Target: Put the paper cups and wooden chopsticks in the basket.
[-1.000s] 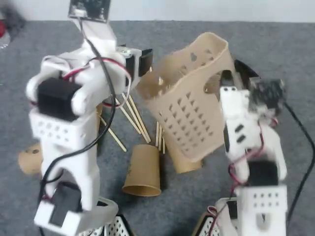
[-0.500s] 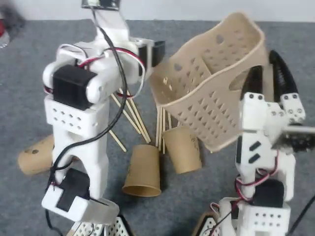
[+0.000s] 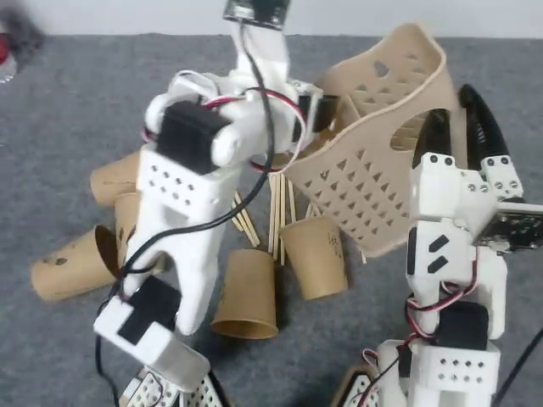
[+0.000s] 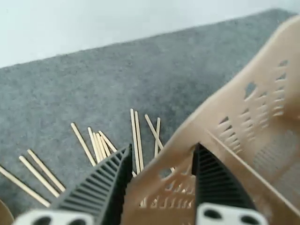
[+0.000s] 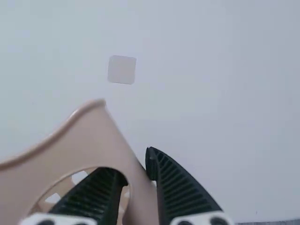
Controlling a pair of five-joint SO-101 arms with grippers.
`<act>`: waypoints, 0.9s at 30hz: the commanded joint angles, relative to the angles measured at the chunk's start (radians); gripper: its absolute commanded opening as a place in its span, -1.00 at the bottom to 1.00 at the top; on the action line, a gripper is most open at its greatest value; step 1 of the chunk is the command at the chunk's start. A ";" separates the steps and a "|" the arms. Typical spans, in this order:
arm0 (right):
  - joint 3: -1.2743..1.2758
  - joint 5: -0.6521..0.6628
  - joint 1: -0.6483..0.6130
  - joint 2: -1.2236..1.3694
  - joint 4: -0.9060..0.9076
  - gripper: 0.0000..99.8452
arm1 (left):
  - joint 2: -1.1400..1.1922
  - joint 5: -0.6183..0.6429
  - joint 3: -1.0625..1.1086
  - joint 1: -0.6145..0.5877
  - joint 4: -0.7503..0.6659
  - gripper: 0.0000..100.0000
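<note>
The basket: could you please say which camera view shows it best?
The high view: most of the basket shows, tilted. The left wrist view gives part of its perforated wall inside the left end effector; the right wrist view, its rim in the right end effector.

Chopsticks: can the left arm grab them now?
Probably not. The left gripper is up at the basket, off the mat where the chopsticks lie; it would have to leave the basket first.

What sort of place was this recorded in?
Likely an indoor tabletop robot bench: grey felt-like mat, plain white wall, and staged props: a basket, paper cups, wooden chopsticks.
</note>
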 commanded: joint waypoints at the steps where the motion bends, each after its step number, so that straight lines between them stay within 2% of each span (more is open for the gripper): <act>1: -0.015 -0.018 0.001 -0.050 -0.030 -0.99 | 0.015 -0.048 -0.024 0.055 -0.028 -0.60; 3: -0.015 -0.018 -0.001 -0.054 -0.030 -0.99 | 0.015 -0.055 -0.024 0.081 -0.026 -0.68; 7: -0.015 -0.018 -0.001 -0.056 -0.030 -0.99 | 0.018 -0.095 -0.024 0.094 -0.044 -0.98; 16: 0.037 -0.006 0.012 -0.054 -0.033 -0.98 | 0.017 -0.112 -0.054 0.068 -0.046 -0.98; 22: 0.178 0.176 0.047 -0.056 -0.018 -0.98 | 0.023 -0.112 -0.056 0.054 -0.049 -0.98; 27: 0.298 0.261 0.131 -0.056 -0.021 -0.98 | 0.097 -0.112 0.013 0.123 -0.117 -0.98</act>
